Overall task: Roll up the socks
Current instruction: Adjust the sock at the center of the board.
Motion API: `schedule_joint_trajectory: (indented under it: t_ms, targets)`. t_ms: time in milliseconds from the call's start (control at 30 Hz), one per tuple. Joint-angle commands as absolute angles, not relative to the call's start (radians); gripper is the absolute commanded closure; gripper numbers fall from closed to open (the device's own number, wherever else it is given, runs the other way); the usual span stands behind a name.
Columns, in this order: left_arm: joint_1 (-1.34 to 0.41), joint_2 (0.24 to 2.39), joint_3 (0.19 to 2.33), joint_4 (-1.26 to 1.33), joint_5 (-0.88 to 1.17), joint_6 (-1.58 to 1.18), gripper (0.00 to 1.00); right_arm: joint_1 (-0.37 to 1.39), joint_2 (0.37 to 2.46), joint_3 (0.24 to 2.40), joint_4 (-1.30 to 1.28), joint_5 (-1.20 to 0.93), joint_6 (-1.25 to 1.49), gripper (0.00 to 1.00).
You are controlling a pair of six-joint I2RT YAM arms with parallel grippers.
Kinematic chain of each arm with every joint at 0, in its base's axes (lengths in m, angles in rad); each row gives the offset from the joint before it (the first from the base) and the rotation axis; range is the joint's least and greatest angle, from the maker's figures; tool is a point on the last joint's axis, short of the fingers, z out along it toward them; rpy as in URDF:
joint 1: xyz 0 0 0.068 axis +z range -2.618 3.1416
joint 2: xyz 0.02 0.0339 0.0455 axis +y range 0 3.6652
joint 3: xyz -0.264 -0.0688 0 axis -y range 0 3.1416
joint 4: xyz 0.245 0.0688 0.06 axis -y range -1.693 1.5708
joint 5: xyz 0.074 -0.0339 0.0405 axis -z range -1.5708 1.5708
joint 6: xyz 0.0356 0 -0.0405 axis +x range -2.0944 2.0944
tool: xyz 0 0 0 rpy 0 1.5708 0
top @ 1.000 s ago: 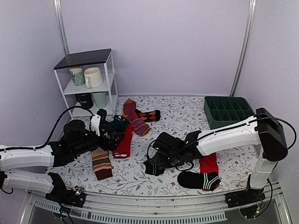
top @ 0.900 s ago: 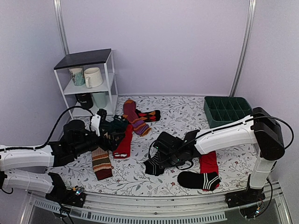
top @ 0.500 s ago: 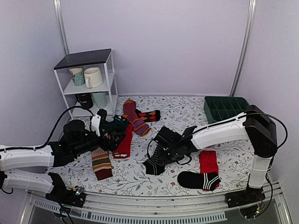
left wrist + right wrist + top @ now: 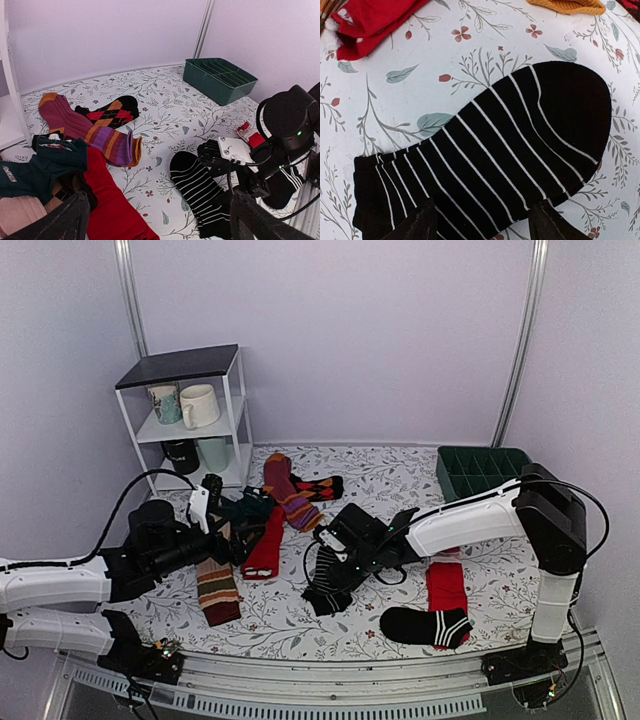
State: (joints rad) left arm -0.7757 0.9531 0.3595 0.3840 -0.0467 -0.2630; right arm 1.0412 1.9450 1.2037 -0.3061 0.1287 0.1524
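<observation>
A black sock with thin white stripes (image 4: 325, 580) lies stretched out flat on the floral cloth near the middle. The right wrist view shows this sock (image 4: 490, 145) lengthwise, toe at the upper right. My right gripper (image 4: 482, 225) hovers just over it, open, one finger (image 4: 415, 222) over the cuff half and the other by the sole edge. From above, the right gripper (image 4: 338, 558) sits over the sock's far end. My left gripper (image 4: 232, 528) is wide open beside the sock pile, holding nothing. In its own view the sock (image 4: 200, 190) lies ahead, right of the left gripper (image 4: 160, 227).
A plain red sock (image 4: 447, 587) and a black sock with a white-striped end (image 4: 425, 625) lie at the front right. A pile of mixed socks (image 4: 265, 525) sits at the left. A green divided tray (image 4: 487, 478) stands back right, a white shelf with mugs (image 4: 190, 410) back left.
My right gripper has moved away from the front edge and leftward over the striped sock, which now lies longer and flatter. The left arm has barely moved.
</observation>
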Motion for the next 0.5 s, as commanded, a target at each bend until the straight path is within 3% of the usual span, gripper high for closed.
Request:
schedule_joint_trajectory:
  t_ms: [0,100,133,300,467]
  targets:
    - [-0.771,0.947,0.357,0.381,-0.076,-0.259,0.01,1.034,1.835,1.121,-0.211,0.053,0.089,0.35]
    - [-0.769,0.954,0.365,0.376,-0.099,-0.254,0.01,1.034,1.693,1.033,-0.141,0.034,0.106,0.2]
    - [-0.768,0.962,0.374,0.366,-0.105,-0.255,0.01,1.033,1.647,1.008,-0.124,0.02,0.11,0.19]
    - [-0.766,1.038,0.417,0.338,-0.021,-0.198,0.01,1.075,1.451,0.86,0.0,-0.066,0.17,0.21]
    - [-0.765,1.136,0.408,0.438,0.12,-0.204,0.03,1.141,1.437,0.722,0.176,-0.166,0.233,0.28]
